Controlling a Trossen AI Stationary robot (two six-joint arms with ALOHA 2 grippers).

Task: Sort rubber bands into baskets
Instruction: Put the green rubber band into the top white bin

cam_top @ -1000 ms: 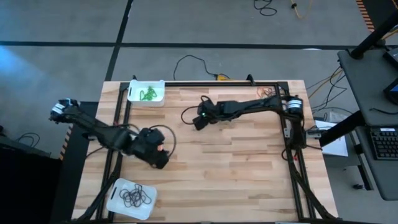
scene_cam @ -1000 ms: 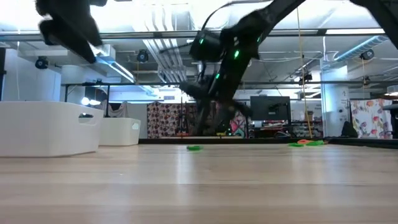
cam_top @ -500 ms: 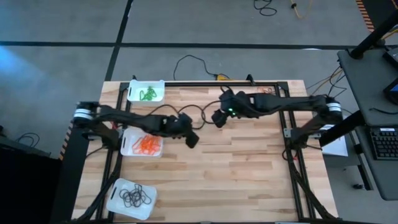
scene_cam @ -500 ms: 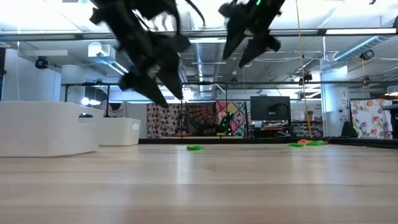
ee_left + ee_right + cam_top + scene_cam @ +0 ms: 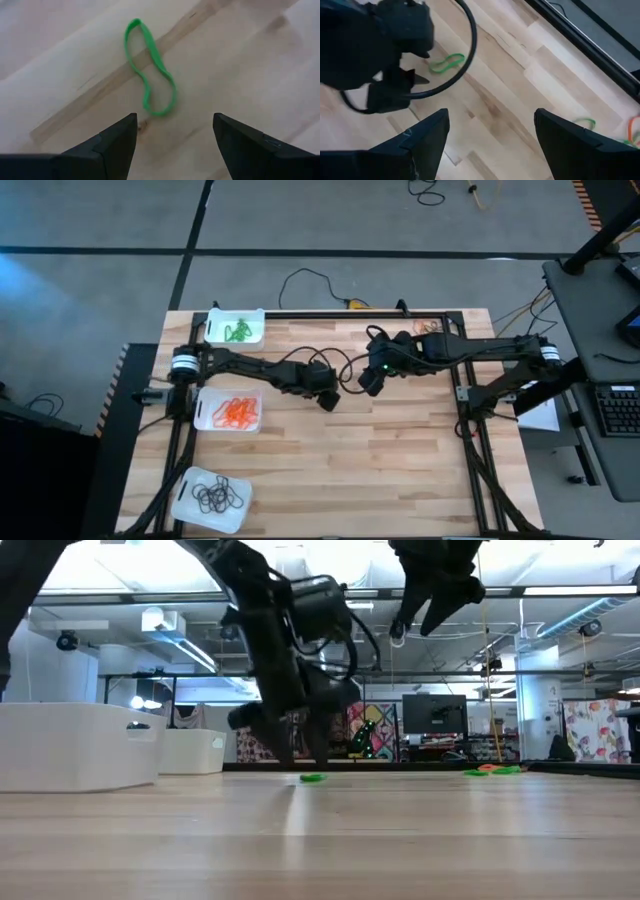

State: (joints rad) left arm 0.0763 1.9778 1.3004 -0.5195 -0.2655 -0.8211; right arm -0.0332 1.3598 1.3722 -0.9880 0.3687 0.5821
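Observation:
A green rubber band (image 5: 150, 70) lies flat on the wooden table near its middle. My left gripper (image 5: 174, 117) hovers just over it, open and tipped downward, with the band ahead of the gap between its fingers; in the low view it (image 5: 300, 755) stands close above the band (image 5: 313, 778). My right gripper (image 5: 370, 385) hangs open higher up, just right of the left one, holding nothing. Three white baskets stand along the left side: one with green bands (image 5: 236, 327), one with orange bands (image 5: 232, 410), one with black bands (image 5: 210, 498).
More loose bands lie toward the far right of the table: a green one (image 5: 584, 121) and an orange one (image 5: 632, 130), seen in the low view as a small heap (image 5: 495, 770). A black frame rail (image 5: 350, 313) runs along the far edge. Both grippers are close together.
My left gripper has swung from beside the orange basket toward the table's middle and come down over the green band. My right gripper has risen from low over the table and drawn back toward the right edge.

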